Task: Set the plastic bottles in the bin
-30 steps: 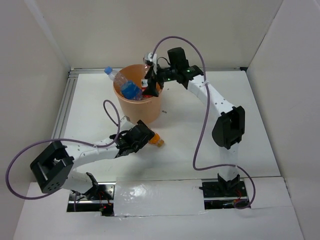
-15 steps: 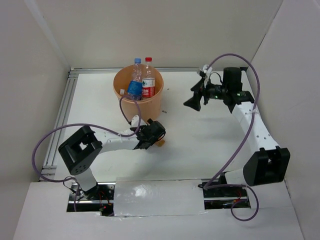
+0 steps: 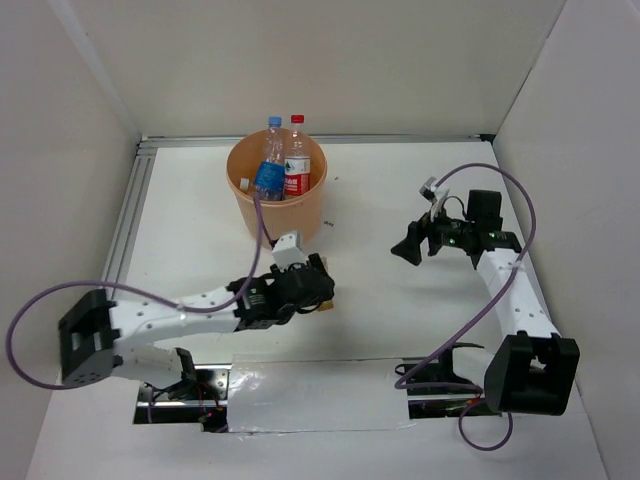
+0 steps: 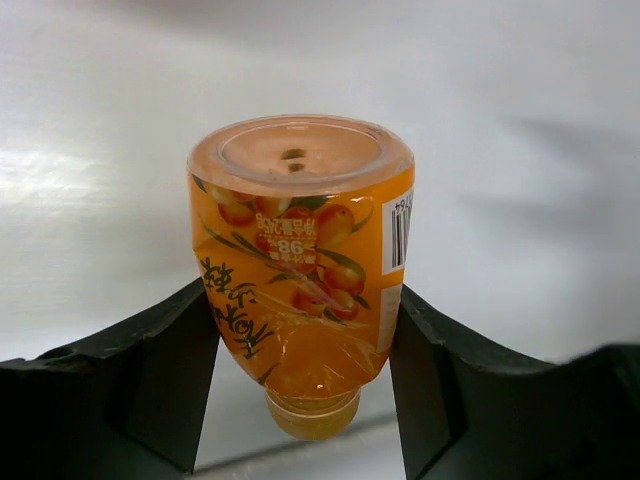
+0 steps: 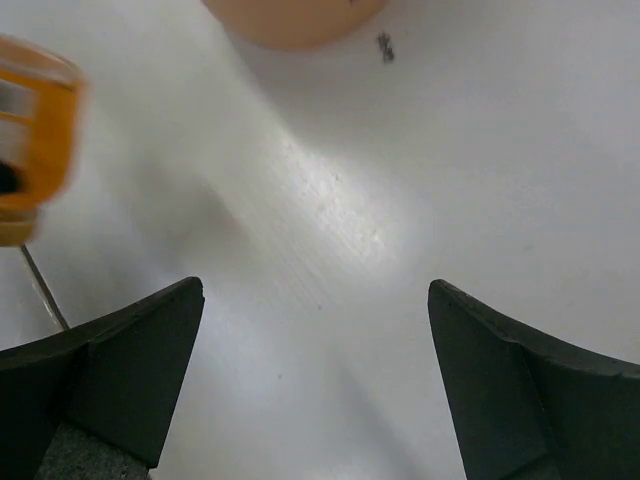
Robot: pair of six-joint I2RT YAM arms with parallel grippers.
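Change: my right arm has drawn back from the bin toward the right side of the table point(image 3: 380, 310), and my left elbow has swung left.

Left tool point(image 4: 300, 385): closed on the orange-filled bottle point(image 4: 300, 270), cap towards me, in front of the bin point(image 3: 300, 215).

Right tool point(image 5: 315, 370): wide open, empty, above the table.

Bin contents: blue-labelled bottle point(image 3: 270, 172) and red-labelled bottle point(image 3: 296, 165), upright.

White table point(image 3: 370, 290), orange bin point(image 3: 292, 222) standing toward its far edge, small dark speck point(image 3: 335, 180) just beside the bin

two upright bottles point(image 3: 296, 165) crowd the right half of the bin point(image 3: 300, 218), left half open.
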